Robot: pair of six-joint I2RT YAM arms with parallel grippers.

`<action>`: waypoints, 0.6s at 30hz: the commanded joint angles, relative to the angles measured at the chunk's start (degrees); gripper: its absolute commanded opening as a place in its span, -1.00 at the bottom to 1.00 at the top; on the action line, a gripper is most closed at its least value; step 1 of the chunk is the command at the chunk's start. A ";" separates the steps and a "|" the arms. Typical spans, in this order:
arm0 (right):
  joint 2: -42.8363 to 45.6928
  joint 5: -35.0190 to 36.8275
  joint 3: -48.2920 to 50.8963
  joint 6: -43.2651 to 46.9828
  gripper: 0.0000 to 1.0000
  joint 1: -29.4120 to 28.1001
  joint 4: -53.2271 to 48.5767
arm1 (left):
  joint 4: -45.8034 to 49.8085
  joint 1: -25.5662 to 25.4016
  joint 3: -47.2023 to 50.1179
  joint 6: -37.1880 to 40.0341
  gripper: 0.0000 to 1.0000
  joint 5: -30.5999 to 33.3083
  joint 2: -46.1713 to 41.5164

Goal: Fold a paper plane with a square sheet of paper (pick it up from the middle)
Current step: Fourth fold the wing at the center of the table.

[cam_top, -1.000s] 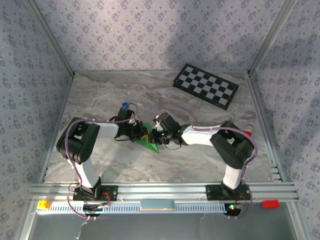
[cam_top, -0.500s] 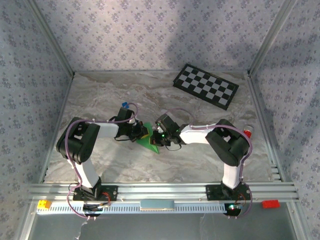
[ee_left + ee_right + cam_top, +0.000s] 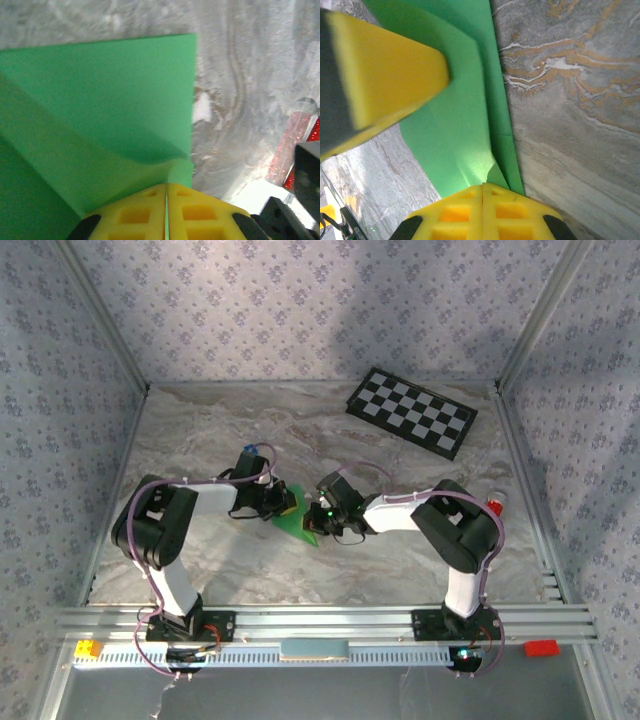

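as right arm (image 3: 400, 510) holds still, left end effector (image 3: 166, 194), right end effector (image 3: 482, 192) stay clenched on paper (image 3: 100, 100).

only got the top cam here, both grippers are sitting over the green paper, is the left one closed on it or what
Observer: In the left wrist view, the left gripper has its yellow pads pressed together at the edge of the green paper. I cannot tell whether paper sits between them.
Operator: and the right
Observer: The right gripper is shut too. Its pads meet where a folded edge of the paper runs up to them.
Operator: any folds in yet
Observer: Yes, the left wrist view shows a diagonal crease across the sheet, with one flap lying over the rest.
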State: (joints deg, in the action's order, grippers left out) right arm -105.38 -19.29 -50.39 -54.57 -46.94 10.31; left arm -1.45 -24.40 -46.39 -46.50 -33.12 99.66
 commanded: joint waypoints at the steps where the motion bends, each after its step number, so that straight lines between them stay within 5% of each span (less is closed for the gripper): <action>1: -0.61 2.10 2.17 -1.04 -1.00 0.19 -5.65 | 4.71 0.12 -2.64 4.44 -0.78 1.08 -5.73; 18: -0.62 2.61 2.75 -1.50 -1.00 0.28 -5.73 | 8.52 -3.59 0.05 6.05 -0.92 0.36 -1.81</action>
State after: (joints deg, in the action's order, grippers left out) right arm -105.32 -19.25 -50.06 -55.11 -46.94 10.83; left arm 5.43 -27.88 -46.33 -41.95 -32.97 95.85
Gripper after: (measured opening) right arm 0.052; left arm 0.049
